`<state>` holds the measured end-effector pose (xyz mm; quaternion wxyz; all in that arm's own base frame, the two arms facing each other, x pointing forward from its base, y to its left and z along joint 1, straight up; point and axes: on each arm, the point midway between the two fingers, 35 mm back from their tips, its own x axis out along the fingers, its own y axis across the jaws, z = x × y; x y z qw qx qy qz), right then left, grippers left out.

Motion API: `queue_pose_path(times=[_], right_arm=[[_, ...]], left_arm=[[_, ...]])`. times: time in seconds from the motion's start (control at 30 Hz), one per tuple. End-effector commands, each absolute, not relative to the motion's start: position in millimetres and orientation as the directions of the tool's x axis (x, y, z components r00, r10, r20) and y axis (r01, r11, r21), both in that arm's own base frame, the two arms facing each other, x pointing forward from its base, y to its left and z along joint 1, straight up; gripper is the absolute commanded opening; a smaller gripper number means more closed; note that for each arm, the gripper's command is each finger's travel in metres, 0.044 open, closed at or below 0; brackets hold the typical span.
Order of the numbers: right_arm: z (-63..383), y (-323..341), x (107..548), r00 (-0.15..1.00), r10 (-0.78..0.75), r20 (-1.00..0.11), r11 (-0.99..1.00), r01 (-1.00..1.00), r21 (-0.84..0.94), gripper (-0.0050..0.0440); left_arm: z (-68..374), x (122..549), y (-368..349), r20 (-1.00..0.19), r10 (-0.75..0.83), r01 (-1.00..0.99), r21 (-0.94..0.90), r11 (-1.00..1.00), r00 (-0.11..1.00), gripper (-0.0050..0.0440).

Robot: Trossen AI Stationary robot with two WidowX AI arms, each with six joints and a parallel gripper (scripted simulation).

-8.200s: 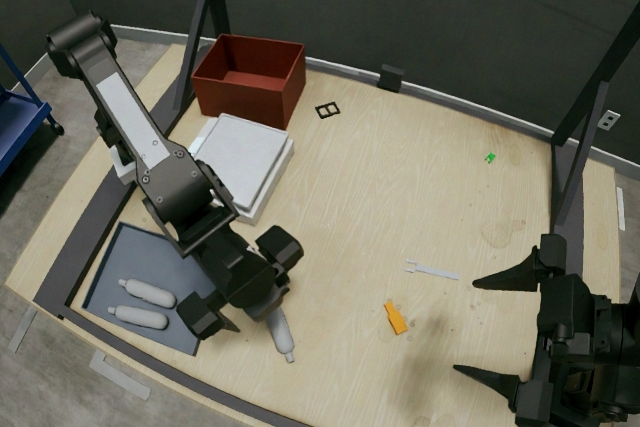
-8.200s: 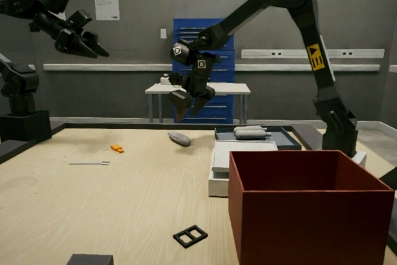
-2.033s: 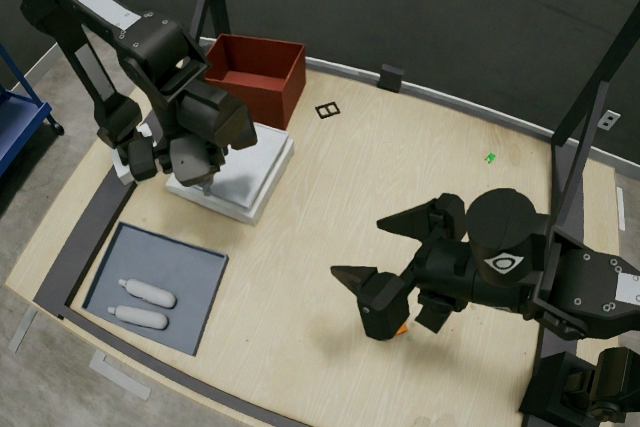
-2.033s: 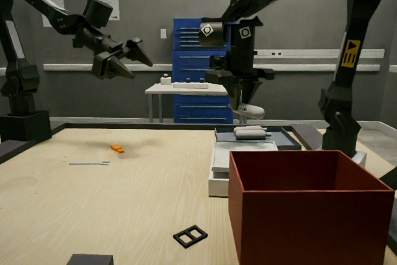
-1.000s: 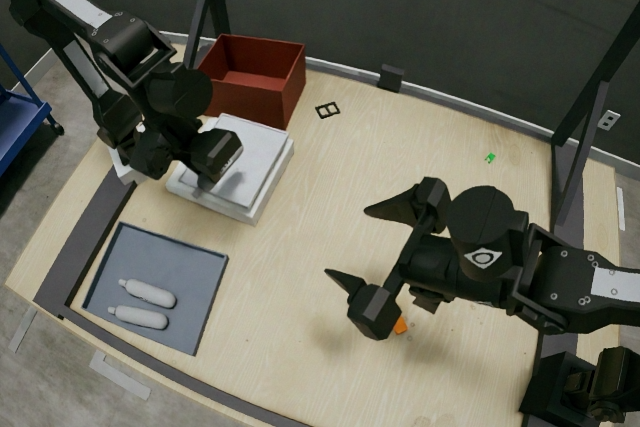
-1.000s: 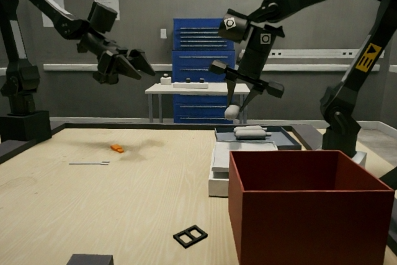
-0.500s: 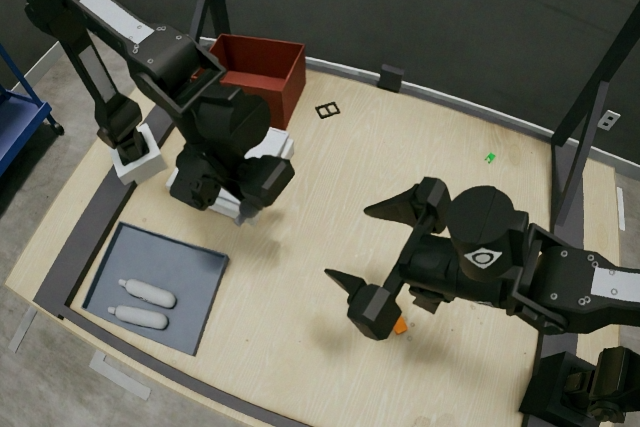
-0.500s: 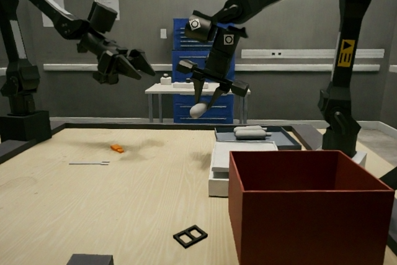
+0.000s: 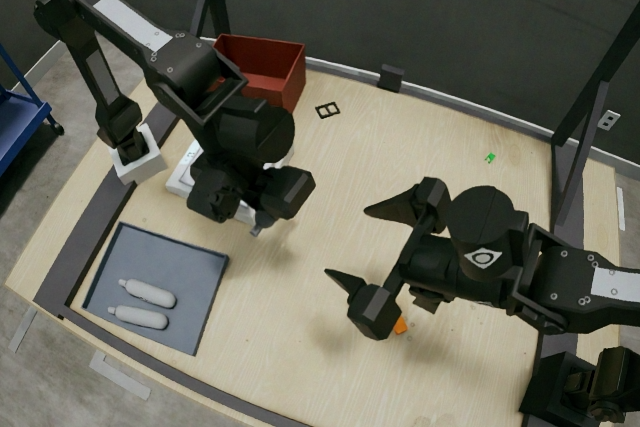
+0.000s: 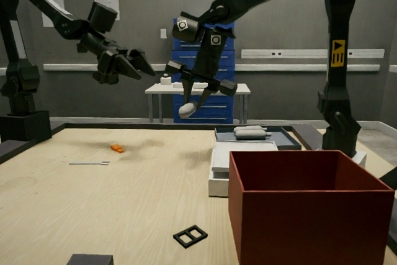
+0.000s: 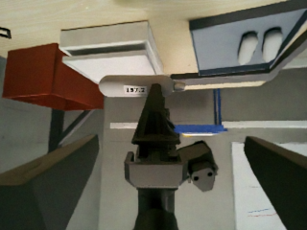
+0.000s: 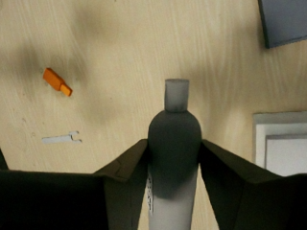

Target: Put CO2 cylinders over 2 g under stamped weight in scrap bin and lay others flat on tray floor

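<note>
CO2 cylinder [image 9: 264, 218] [image 10: 187, 109] [image 11: 115, 86] [image 12: 174, 144]: clasped in the right gripper [image 9: 266, 214] [image 10: 192, 105] [image 11: 155, 83] [image 12: 173, 146], up in the air, off both tray and scale. Bare wood directly beneath in the right wrist view, with open room between these fingertips and the tabletop. To the right in that view, just beside, the edge of the digital scale [image 9: 178, 182] [image 10: 219, 186] [image 11: 106, 35] [image 12: 288, 117]; up and to the right, a corner of the low-walled tray [image 9: 170, 262] [image 10: 281, 138] [image 11: 216, 48] [image 12: 288, 21]. Beyond the scale from the tray, the high-walled red scrap bin [image 9: 297, 76] [image 10: 307, 223] [image 11: 34, 72]. Off to the left in the same view, well apart, an orange piece [image 9: 400, 325] [image 10: 116, 148] [image 12: 55, 80] and a grey forked tool [image 10: 86, 163] [image 12: 58, 139].

Across a gap of air from the held cylinder, the left gripper [image 9: 345, 240] [image 10: 147, 76] [image 11: 170, 142]: released, spread wide, nothing between the fingertips.

Pale grey and smooth, with a rounded base, sloping shoulders and a narrow, darker neck turned toward the tray side. On the flank, a white label with dark digits, apparently 157.2. Much alike in shape, on the tray's floor: one grey cylinder [image 9: 149, 293] [image 10: 250, 134] [image 11: 247, 48] and a second grey cylinder [image 9: 138, 317] [image 10: 250, 128] [image 11: 271, 44], lying flat side by side.
</note>
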<state>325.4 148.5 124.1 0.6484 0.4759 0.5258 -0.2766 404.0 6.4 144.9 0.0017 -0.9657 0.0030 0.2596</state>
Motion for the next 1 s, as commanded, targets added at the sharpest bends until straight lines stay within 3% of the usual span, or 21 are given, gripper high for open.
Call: queue_pose_path(times=[0.0, 0.2, 0.6, 0.97], right_arm=[[141.1, 154.0, 334.4, 0.333, 0.158, -0.929, 0.386, 0.846, 0.369, -0.005], [144.7, 153.6, 334.5, 0.343, 0.163, -0.925, 0.383, 0.842, 0.38, -0.005], [141.5, 152.2, 332.1, 0.335, 0.16, -0.929, 0.387, 0.844, 0.371, -0.005], [141.5, 152.2, 332.1, 0.335, 0.16, -0.929, 0.387, 0.844, 0.371, -0.005]], left_arm=[[153.8, 406.3, 5.8, -0.481, -0.007, -0.008, -0.001, -1.0, 0.877, 0.044], [153.8, 406.3, 5.8, -0.481, -0.007, -0.008, -0.001, -1.0, 0.877, 0.044], [148.6, 455.4, 4.7, -0.476, -0.007, -0.007, 0.001, -1.0, 0.88, 0.044], [143.4, 457.2, 4.8, -0.485, -0.007, -0.007, 0.001, -1.0, 0.875, 0.044]])
